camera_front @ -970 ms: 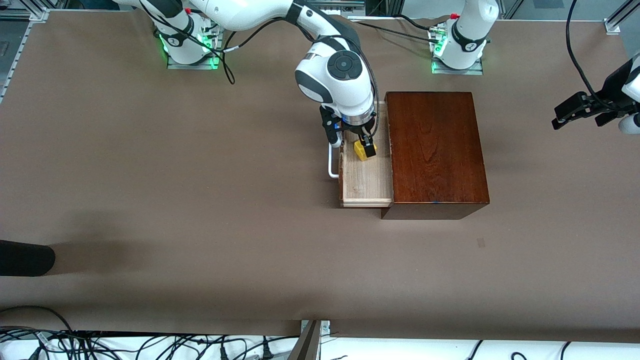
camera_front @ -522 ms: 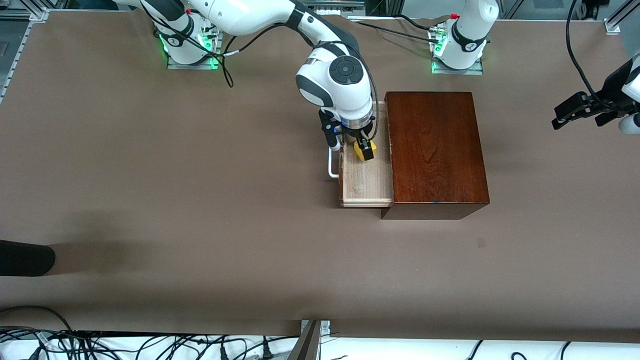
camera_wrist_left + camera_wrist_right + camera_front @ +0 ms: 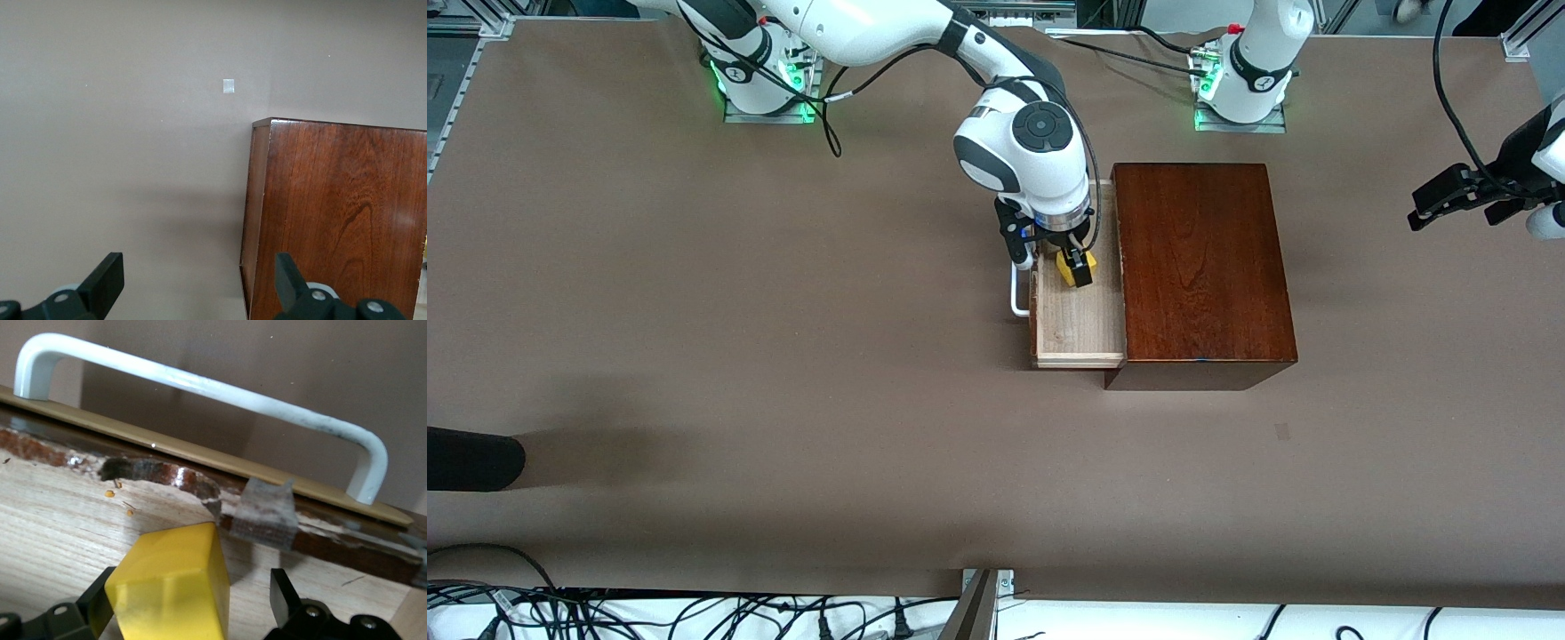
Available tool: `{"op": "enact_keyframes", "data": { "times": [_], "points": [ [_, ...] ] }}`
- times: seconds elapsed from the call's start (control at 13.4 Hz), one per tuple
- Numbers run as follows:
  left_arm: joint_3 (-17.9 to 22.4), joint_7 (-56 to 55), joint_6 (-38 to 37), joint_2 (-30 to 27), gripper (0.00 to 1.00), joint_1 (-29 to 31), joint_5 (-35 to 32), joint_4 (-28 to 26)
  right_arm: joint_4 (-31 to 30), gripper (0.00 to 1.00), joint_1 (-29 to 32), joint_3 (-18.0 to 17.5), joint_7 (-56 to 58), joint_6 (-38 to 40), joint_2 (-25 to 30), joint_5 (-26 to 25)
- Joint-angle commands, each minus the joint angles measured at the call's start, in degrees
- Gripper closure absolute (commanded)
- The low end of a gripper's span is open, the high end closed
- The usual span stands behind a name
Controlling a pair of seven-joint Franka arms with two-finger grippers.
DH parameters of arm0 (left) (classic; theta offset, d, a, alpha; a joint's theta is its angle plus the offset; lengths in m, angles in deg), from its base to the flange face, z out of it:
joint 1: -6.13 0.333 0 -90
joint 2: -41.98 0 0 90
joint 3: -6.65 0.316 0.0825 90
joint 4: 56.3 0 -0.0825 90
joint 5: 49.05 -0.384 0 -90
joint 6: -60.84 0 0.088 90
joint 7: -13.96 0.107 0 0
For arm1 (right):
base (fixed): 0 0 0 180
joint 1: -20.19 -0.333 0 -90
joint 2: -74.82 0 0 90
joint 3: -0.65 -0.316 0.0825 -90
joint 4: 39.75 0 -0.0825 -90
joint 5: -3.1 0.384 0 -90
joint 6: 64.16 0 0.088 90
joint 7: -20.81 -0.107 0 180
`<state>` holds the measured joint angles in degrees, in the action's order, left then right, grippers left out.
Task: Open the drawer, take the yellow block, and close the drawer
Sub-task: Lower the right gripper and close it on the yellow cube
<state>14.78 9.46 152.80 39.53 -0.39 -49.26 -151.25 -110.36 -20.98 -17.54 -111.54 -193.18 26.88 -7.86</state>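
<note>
The drawer [image 3: 1080, 329] stands pulled out of the dark reddish-brown box [image 3: 1200, 267], its pale wood floor [image 3: 60, 520] showing and its white bar handle [image 3: 1016, 298] toward the right arm's end of the table. The yellow block [image 3: 1069, 265] rests on the drawer floor. My right gripper [image 3: 1074, 267] is down in the drawer, open, with its fingers on either side of the yellow block [image 3: 173, 587]; one finger is against the block and a gap shows at the other. My left gripper [image 3: 1458, 200] waits open in the air at the left arm's end of the table.
A scrap of grey tape [image 3: 267, 513] sticks to the inside of the drawer front under the handle [image 3: 200, 383]. A small pale mark [image 3: 1281, 431] lies on the table nearer the front camera than the box. A dark object [image 3: 471, 458] juts in at the right arm's end.
My right gripper has sunk a little lower around the yellow block and its wrist has shifted slightly. The left arm has not moved.
</note>
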Motion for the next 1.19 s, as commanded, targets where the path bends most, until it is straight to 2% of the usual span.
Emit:
{"op": "enact_keyframes", "data": {
  "times": [0.0, 0.15, 0.3, 0.45, 0.6, 1.12],
  "points": [
    [-0.3, 1.2, -1.0, 0.5, 0.00, 0.6, 0.9, 1.2, 0.0, 0.03, -0.7, 0.3, -0.4, -1.3, 0.0, -1.0],
    [-0.3, 1.2, -1.0, 0.5, 0.00, 0.6, 0.9, 1.2, 0.0, 0.12, -0.7, 0.4, 0.1, -1.3, 0.1, -1.0],
    [-0.4, 1.2, -1.0, 0.5, 0.00, 0.5, 0.9, 1.2, 0.0, 0.31, -0.8, 0.3, 2.3, -1.3, 0.0, -1.0],
    [-0.4, 1.2, -1.0, 0.5, 0.00, 0.5, 0.9, 1.2, 0.0, 0.60, -0.8, 0.3, 5.1, -1.2, 0.1, -1.1],
    [-0.4, 1.2, -1.0, 0.5, 0.00, 0.5, 0.9, 1.2, 0.0, 1.00, -0.8, 0.3, 7.0, -1.2, 0.1, -1.1],
    [-0.5, 1.2, -1.0, 0.5, 0.00, 0.5, 1.0, 1.3, 0.4, 1.00, -0.1, 0.3, 8.4, 0.0, 1.5, -1.7]
  ]
}}
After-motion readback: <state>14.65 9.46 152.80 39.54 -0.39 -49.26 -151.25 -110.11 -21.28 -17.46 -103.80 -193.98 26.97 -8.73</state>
